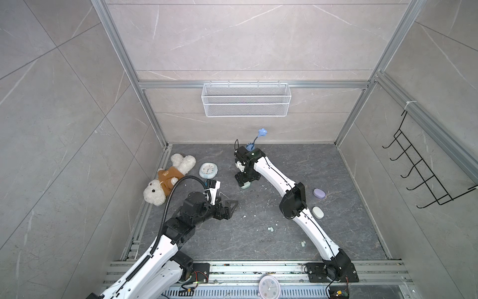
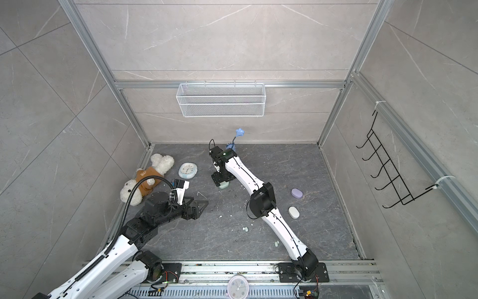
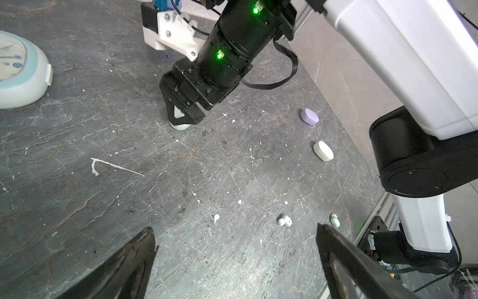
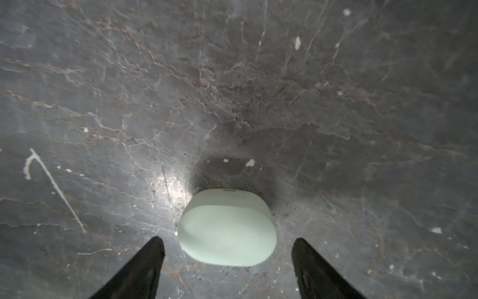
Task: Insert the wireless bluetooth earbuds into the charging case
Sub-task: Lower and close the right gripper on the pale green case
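Earbuds (image 3: 285,220) in view number two, both mint green. The second bud (image 3: 334,219) lies near the first, and both sit loose on the dark worktop (image 1: 258,248) toward its front edge, well apart from the mint charging case (image 4: 227,233). No white or lavender buds can be made out.

Each bud looks like glossy hard plastic, very light, rounded and two-lobed, and far smaller than a gripper finger. It would likely skate or flick away under a careless pinch. The safest hold is probably across the narrow waist between the lobes, with the fingertips low to the worktop and closing gently.

The mint case is a smooth, stiff pebble lying flat with its lid seam closed, so it will probably need opening and steadying by its long sides. The right gripper (image 4: 227,242) hangs directly over it with its jaws spread, one finger on each side and a clear gap to the shell, gripping nothing. The left gripper (image 3: 234,229) hovers above bare worktop, spread wide and empty.

A lavender case (image 1: 319,193) and a white case (image 1: 317,212) lie closed beside the right arm.

No brand or label can be read on any case or bud. The clock (image 3: 15,70) at the edge of the left wrist view shows blue hands and a small blue roundel, too small to read.
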Tool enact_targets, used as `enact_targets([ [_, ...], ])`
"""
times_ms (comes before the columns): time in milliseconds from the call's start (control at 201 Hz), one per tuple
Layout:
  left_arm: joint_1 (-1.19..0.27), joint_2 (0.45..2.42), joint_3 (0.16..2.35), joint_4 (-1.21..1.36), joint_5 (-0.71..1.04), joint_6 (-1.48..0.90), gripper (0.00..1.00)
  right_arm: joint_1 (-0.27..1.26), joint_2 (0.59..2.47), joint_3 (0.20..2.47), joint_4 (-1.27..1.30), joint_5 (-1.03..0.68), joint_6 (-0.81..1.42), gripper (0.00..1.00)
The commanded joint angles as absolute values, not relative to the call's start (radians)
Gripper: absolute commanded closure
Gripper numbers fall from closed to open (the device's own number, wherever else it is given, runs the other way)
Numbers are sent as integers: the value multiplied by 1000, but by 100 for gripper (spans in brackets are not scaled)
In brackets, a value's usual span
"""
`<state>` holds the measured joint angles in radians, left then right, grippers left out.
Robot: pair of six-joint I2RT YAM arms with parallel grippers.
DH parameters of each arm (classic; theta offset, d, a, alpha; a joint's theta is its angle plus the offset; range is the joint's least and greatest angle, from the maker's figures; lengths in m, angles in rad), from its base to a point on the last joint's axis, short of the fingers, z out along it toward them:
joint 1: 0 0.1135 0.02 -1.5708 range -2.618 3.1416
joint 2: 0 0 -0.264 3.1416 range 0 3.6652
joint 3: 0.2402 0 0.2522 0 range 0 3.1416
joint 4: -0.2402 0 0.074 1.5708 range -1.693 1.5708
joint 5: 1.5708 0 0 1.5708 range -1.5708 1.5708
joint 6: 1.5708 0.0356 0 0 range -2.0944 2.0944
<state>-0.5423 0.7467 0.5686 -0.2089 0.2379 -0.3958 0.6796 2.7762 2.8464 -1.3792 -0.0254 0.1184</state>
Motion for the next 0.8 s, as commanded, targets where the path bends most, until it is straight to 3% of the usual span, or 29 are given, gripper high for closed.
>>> enact_targets([
  [0, -538, 735, 593, -185, 253, -383, 1, 681, 2802, 2857, -1378, -14, 112, 20],
  [791, -538, 740, 597, -185, 252, -388, 1, 682, 2807, 2842, -1351, -26, 120, 41],
])
